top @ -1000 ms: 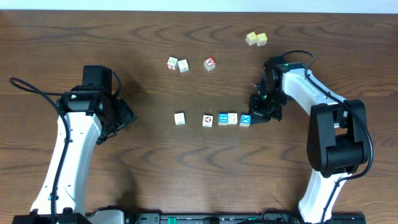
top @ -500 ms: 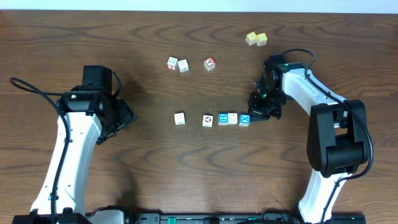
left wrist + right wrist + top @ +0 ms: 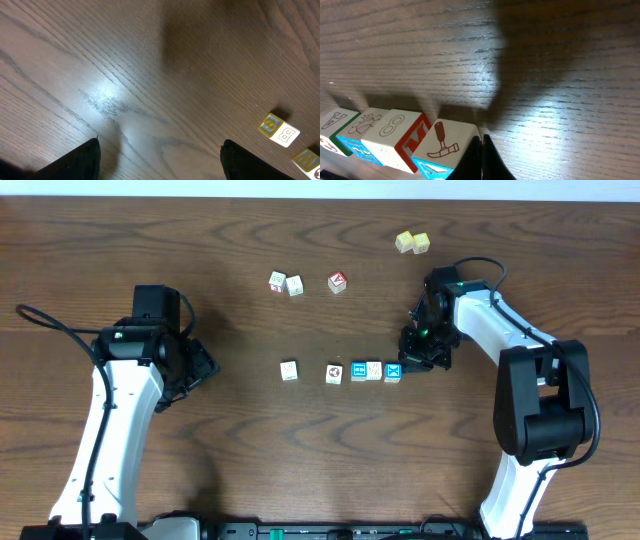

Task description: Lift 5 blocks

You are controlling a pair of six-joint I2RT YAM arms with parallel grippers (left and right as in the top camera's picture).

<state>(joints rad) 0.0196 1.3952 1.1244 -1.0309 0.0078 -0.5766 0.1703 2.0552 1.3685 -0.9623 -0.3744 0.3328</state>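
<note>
Five blocks lie in a row mid-table: a cream one, another, then a blue-topped one, a cream one and a blue-topped one packed together. My right gripper is shut, low at the row's right end. In the right wrist view its closed tips press the side of the hammer-marked block, with the 8-marked block beside it. My left gripper stands open over bare wood, far left of the row, its fingers wide apart.
Two cream cubes and a red-faced cube sit farther back. A pair of yellow cubes is at the back right. Two lettered cubes show at the right edge of the left wrist view.
The right gripper has edged slightly left against the blue-topped block at the row's end, nudging it a little. The left arm has not moved.
</note>
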